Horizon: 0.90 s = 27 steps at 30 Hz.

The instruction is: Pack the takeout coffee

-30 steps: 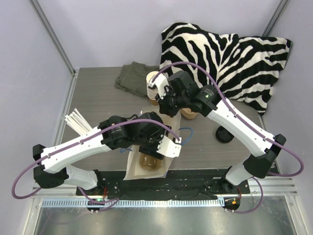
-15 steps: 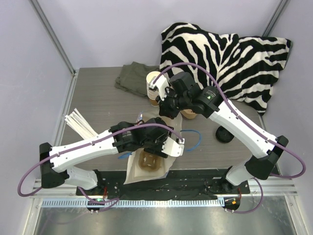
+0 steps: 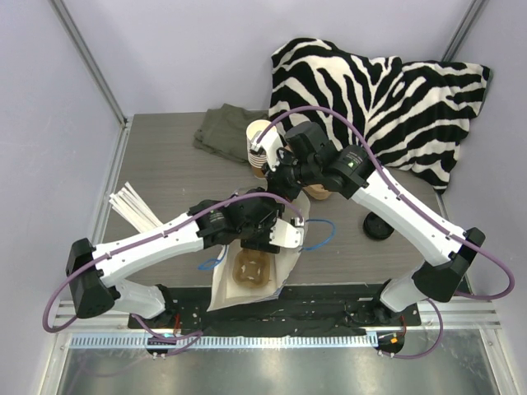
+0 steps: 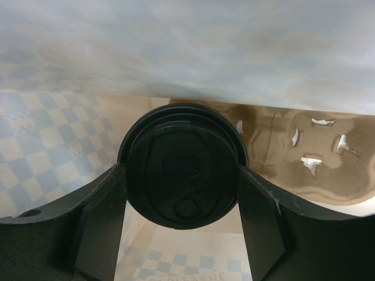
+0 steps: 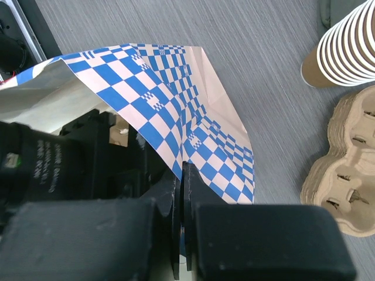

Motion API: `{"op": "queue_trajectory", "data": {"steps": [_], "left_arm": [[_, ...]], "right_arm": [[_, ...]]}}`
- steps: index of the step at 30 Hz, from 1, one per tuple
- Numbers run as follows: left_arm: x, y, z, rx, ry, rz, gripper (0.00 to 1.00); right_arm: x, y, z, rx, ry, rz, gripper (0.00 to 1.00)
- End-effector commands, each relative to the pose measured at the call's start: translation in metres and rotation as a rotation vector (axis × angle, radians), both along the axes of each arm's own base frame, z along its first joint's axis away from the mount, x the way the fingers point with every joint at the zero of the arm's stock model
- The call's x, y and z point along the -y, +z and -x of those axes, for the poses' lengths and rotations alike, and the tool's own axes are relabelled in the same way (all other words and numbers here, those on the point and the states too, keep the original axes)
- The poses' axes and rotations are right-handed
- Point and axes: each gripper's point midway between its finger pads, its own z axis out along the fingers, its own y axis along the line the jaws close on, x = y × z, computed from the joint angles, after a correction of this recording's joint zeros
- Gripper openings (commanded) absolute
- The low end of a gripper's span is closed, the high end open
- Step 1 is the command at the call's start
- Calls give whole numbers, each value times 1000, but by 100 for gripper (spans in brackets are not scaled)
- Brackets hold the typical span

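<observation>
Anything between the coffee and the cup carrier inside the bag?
Nothing visible. The takeout coffee, clamped in the left gripper, hangs by the bare cup carrier, nothing between them; the right gripper pinches the paper bag open.

the left arm's jaws with the takeout coffee (image 4: 181, 167) have slid away from the bases, uncovering the cup carrier (image 3: 249, 269).

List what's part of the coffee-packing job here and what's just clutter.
In the job:
takeout coffee, held in the left gripper
checkered bag, edge pinched by the right gripper
cup carrier inside the bag

Lying about:
stack of cups
second carrier on the table
loose black lid
zebra cushion
green cloth
white sticks
</observation>
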Motion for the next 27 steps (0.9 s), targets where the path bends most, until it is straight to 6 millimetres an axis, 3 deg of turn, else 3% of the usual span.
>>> {"op": "queue_trajectory", "data": {"steps": [1, 6, 22, 27], "left_arm": [[12, 5, 0, -42, -4, 79, 27], [15, 2, 6, -103, -2, 103, 26], [3, -30, -13, -201, 75, 58, 25], [6, -22, -10, -219, 63, 77, 24]], "right_arm": [[-2, 8, 7, 9, 30, -26, 1], [-3, 6, 5, 20, 40, -15, 1], [-3, 1, -2, 30, 61, 4, 1], [-2, -1, -7, 23, 52, 12, 1]]}}
